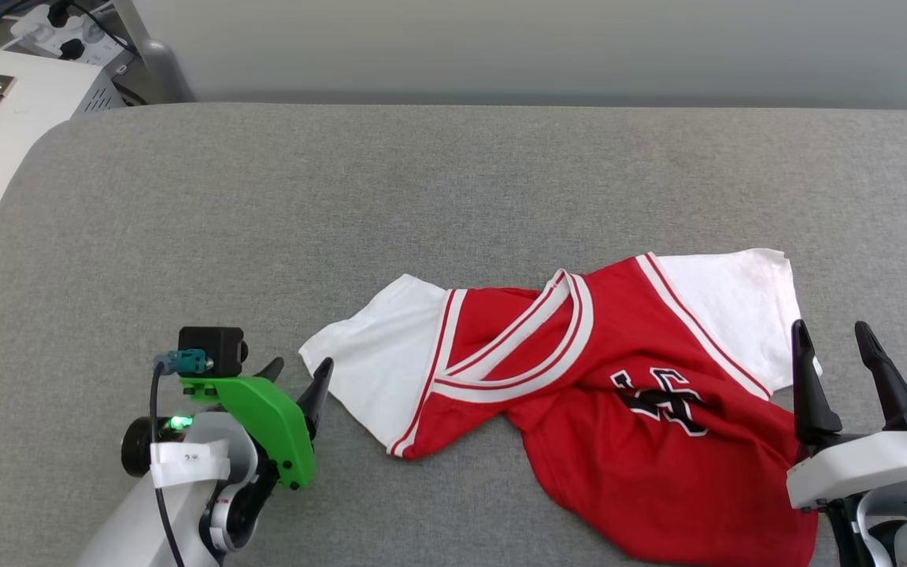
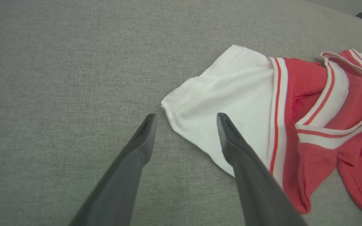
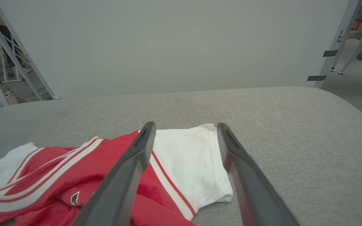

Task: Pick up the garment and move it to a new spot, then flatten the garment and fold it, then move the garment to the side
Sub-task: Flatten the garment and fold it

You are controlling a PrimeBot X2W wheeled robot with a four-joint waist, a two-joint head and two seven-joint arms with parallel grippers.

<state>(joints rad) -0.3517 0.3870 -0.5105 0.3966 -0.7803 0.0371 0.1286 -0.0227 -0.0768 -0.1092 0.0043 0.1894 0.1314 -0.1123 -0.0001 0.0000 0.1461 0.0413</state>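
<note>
The garment (image 1: 611, 394) is a red jersey with white short sleeves, lying crumpled on the grey padded table (image 1: 343, 220), right of centre near the front edge. Part of its black lettering shows among folds. My left gripper (image 1: 300, 372) is open just left of the jersey's left white sleeve (image 2: 228, 103), whose hem corner sits between the fingertips in the left wrist view (image 2: 185, 121). My right gripper (image 1: 835, 339) is open at the right white sleeve (image 3: 190, 163), holding nothing; in its own view (image 3: 185, 128) the fingers straddle that sleeve from above.
A white cabinet (image 1: 5, 134) with a power strip (image 1: 68, 31) stands past the table's far left corner. A pale wall (image 1: 548, 47) runs behind the table. Bare grey surface spreads over the left and far halves. Metal frame legs (image 3: 338, 40) stand beyond the right end.
</note>
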